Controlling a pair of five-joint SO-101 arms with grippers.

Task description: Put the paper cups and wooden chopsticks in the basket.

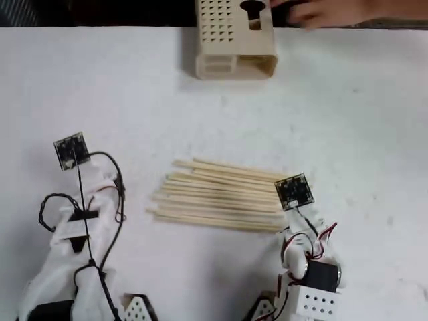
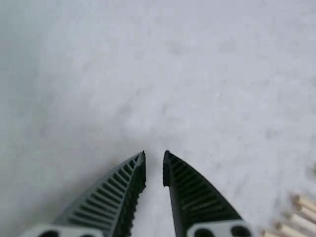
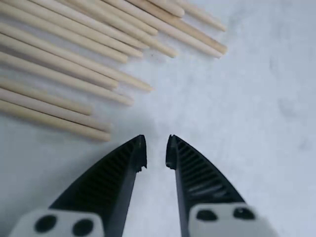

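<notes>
Left gripper (image 2: pixel 154 155) angled down, fingertips a narrow gap apart. Right gripper (image 3: pixel 156 140) same pose, same gap. Left arm (image 1: pixel 73 234) and right arm (image 1: pixel 304 257) sit side by side.

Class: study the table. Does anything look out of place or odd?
The basket at the far edge seems tipped onto its side, holed wall facing up, and a person's hand is beside it.

The white table (image 1: pixel 374 100) has a bunch of wooden chopsticks (image 1: pixel 221 194) lying flat in its middle. They lie side by side in a loose pile, touching each other. A cream basket (image 1: pixel 235 40) with little holes sits at the far edge of the table, well apart from the chopsticks.
</notes>
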